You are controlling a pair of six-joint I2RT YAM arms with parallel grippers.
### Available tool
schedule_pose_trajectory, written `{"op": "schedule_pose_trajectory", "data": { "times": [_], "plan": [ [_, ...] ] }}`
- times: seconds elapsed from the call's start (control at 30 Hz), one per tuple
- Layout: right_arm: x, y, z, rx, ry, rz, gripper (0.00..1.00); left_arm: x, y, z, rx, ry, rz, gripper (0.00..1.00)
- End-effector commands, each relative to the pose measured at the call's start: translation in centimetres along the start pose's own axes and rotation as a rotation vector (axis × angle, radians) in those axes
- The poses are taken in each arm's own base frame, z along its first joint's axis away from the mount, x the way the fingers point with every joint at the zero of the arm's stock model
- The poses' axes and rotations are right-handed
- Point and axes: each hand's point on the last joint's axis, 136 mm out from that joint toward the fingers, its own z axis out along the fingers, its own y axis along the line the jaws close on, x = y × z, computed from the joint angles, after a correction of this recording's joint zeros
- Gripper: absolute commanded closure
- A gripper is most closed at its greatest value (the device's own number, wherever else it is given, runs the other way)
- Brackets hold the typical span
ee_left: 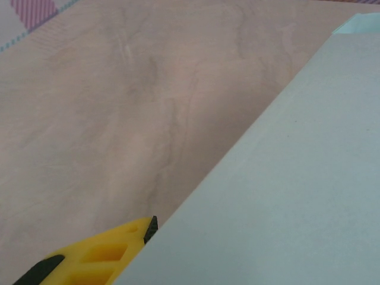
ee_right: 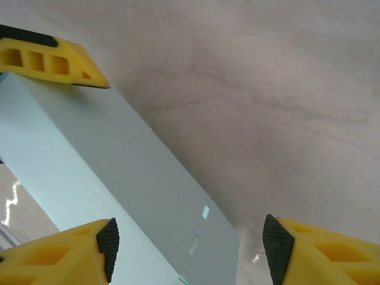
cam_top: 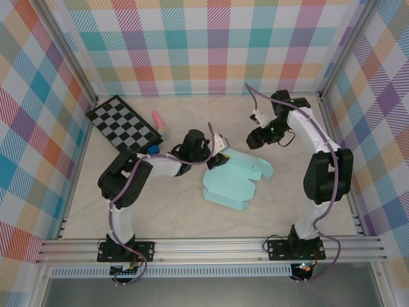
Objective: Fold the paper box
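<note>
The paper box point(cam_top: 233, 185) lies in the middle of the table, a little to the right of the centre, partly folded, with flaps spreading toward the right side. One panel is lifted at its upper left corner. The left gripper point(cam_top: 216, 148) is there, with its jaws narrow. As far as I can judge it pinches the edge of this panel, because the card hides one side and only one yellow finger point(ee_left: 95, 258) shows against it.

The right gripper point(cam_top: 259, 135) hovers just beyond the box, with its jaws wide apart and nothing between them.

The card is thin, so I think the pinch is the weak point. If the left arm pulls sideways, the whole box may slide instead of bending at the crease, or the panel may slip out. If the right gripper pushes on the wrong place, a flap can buckle.

The table point(cam_top: 96, 204) is pale, marble-patterned and smooth, so it gives little friction. A checkerboard point(cam_top: 124, 123) lies at the far left, well apart. Plaid walls point(cam_top: 192, 45) close three sides.
</note>
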Motion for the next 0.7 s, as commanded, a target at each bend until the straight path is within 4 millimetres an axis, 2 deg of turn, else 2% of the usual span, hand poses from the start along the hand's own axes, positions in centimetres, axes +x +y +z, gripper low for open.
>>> {"op": "schedule_pose_trajectory", "data": {
  "times": [0.0, 0.13, 0.27, 0.33, 0.43, 0.53, 0.6, 0.67],
  "plan": [
    [0.1, 3.6, -0.4, -0.133, 0.002, -0.116, 0.33, -0.8, 0.0, 1.0, 0.023, -0.053, 0.024, 0.89],
    [0.6, 4.7, 1.4, -0.177, 0.053, -0.146, 0.32, -0.6, 0.0, 1.7, 0.024, -0.086, -0.013, 0.86],
    [0.8, 4.6, 2.8, -0.205, 0.069, -0.130, 0.35, -0.2, 0.5, 2.1, -0.020, -0.103, -0.028, 0.82],
    [0.8, 4.0, 3.5, -0.191, 0.079, -0.125, 0.38, -0.2, 0.8, 2.0, -0.044, -0.113, -0.031, 0.77],
    [1.1, 3.5, 4.2, -0.178, 0.097, -0.115, 0.44, -0.2, 1.0, 1.8, -0.068, -0.122, -0.043, 0.63],
    [1.1, 3.1, 4.6, -0.166, 0.101, -0.109, 0.50, -0.1, 1.0, 1.6, -0.076, -0.123, -0.047, 0.59],
    [1.1, 3.1, 4.9, -0.159, 0.102, -0.113, 0.51, 0.1, 1.0, 1.5, -0.081, -0.121, -0.056, 0.49],
    [1.3, 2.9, 5.1, -0.135, 0.113, -0.128, 0.51, 0.2, 1.1, 1.5, -0.087, -0.118, -0.059, 0.47]
  ]
}}
